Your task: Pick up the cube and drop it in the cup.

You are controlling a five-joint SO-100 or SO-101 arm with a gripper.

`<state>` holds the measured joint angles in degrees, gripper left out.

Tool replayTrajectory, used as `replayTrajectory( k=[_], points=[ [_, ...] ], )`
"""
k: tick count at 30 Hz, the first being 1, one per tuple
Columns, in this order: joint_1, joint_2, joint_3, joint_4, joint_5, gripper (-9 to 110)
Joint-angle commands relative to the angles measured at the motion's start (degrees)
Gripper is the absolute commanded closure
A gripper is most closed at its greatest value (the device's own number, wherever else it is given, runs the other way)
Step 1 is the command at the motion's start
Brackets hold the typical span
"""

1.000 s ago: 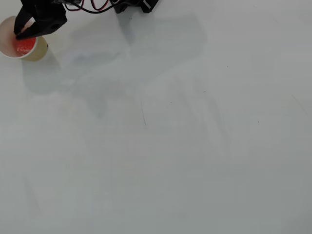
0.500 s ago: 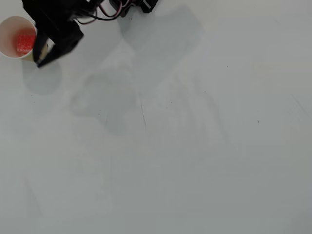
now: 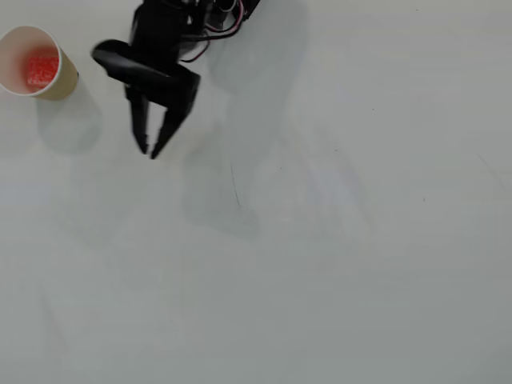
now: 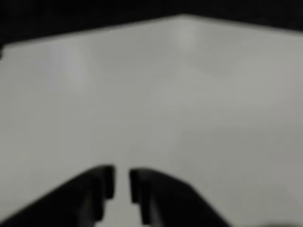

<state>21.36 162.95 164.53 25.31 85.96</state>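
The paper cup (image 3: 32, 62) stood at the far upper-left of the overhead view, and everything else is best placed from it. Inside it, resting on the bottom and well below the rim, lay the red speckled cube (image 3: 41, 70), so by the look of things the drop itself was already done.

The pincer (image 3: 148, 150) hung to the right of the cup and a little lower in the overhead view, clear of the cup's tan side with bare white worktop (image 3: 336, 264) between them. Its two black fingers pointed down the picture, away from the arm's base at the top edge, and they angled toward each other to nearly meet at the tips. In the wrist view the pincer (image 4: 121, 182) showed a narrow strip of worktop between the two fingers: nearly pressed together, holding nothing.

The relation that mattered was simple. The cube lay up and to the left of the pincer, inside the cup, and the pincer's fingers pointed away from it, not toward it. Neither cup nor cube appeared in the wrist view, which showed only blurred, empty worktop ahead.

My judgement is that nothing remained to grasp; any coming move was most likely a retreat toward the base, and it needed only to keep wide of the cup so as not to tip it.
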Motion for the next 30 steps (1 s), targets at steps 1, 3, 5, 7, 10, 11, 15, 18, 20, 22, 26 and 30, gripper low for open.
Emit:
replayTrajectory(
  k=[1, 3, 5, 7, 10, 11, 15, 18, 20, 22, 26, 30],
  points=[
    [-4.13, 7.03, 1.05, 2.72, -0.18, 102],
    [-5.80, 9.76, 3.25, 4.75, -0.26, 102],
    [-7.38, 12.13, 5.01, 7.91, -0.26, 102],
    [-8.53, 13.54, 6.50, 10.37, -0.26, 102],
    [-10.02, 15.82, 8.26, 14.59, -0.26, 102],
    [-10.46, 16.61, 8.96, 16.17, -0.44, 102],
    [-11.07, 16.70, 10.37, 23.20, -0.44, 102],
    [-11.69, 16.70, 11.16, 29.27, -0.44, 102],
    [-12.13, 16.70, 12.39, 32.26, -0.44, 102],
    [-12.30, 16.70, 13.36, 34.72, -0.44, 102],
    [-13.01, 16.70, 14.33, 39.11, -0.53, 102],
    [-13.36, 16.70, 14.33, 41.22, -0.09, 102]
  ],
)
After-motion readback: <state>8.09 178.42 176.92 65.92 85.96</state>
